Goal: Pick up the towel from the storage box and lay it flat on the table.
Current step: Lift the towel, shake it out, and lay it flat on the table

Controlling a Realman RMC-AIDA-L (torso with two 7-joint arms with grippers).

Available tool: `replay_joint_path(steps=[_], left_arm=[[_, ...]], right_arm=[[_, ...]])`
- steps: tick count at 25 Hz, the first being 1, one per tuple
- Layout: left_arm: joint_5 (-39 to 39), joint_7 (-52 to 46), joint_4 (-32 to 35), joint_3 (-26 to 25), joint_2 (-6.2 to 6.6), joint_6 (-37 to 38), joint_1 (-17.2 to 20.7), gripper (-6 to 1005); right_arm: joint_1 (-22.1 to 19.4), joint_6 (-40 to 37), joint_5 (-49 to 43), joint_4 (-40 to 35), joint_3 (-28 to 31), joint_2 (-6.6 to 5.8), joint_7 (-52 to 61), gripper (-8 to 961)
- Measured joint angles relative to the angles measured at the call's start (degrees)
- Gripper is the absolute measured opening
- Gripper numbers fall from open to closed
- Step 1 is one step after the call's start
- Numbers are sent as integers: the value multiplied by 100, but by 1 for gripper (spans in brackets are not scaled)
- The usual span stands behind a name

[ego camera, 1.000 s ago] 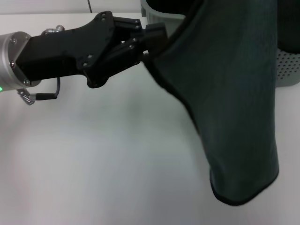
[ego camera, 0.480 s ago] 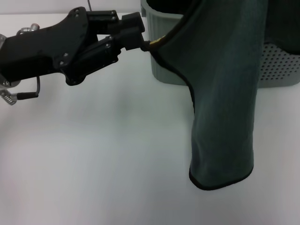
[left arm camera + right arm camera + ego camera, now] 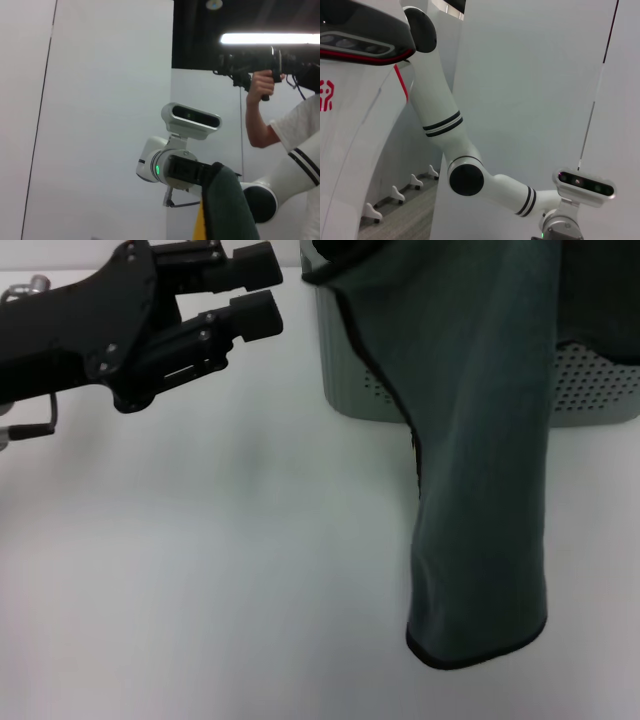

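Observation:
The dark teal towel (image 3: 480, 440) with black edging hangs down from above the head view's top. Its lower end rests near the white table (image 3: 200, 570). Behind it stands the grey-green perforated storage box (image 3: 590, 390). My left gripper (image 3: 268, 286) is open at the upper left, a short gap away from the towel's edge, with nothing between its fingers. In the left wrist view the towel (image 3: 227, 205) hangs from the end of my right arm, where my right gripper (image 3: 212, 172) is shut on it, the fingers covered by cloth.
White tabletop stretches to the left and front of the box. In the left wrist view a person (image 3: 295, 130) holds a camera behind the robot. The right wrist view shows my white body, my left arm (image 3: 485, 182) and a wall.
My left gripper let go of the towel's edge, opened and drew back to the left. The towel swung back and now hangs straighter, uncovering more of the box.

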Motion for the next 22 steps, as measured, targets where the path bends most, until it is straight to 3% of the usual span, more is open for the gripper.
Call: replay_joint_path(steps=[2, 10, 15, 22], left_arm=[[-1, 10, 153, 0, -17, 0, 51, 352], [-127, 381, 318, -20, -119, -57, 104, 347], [-197, 436, 311, -285, -155, -102, 103, 344], [-14, 446, 327, -253, -206, -166, -48, 340]], right_arm=[[1, 33, -2, 0, 0, 6, 1, 0], [12, 106, -17, 45, -39, 24, 4, 0], [12, 118, -17, 49, -49, 44, 4, 0], [67, 126, -17, 48, -59, 84, 13, 0]])
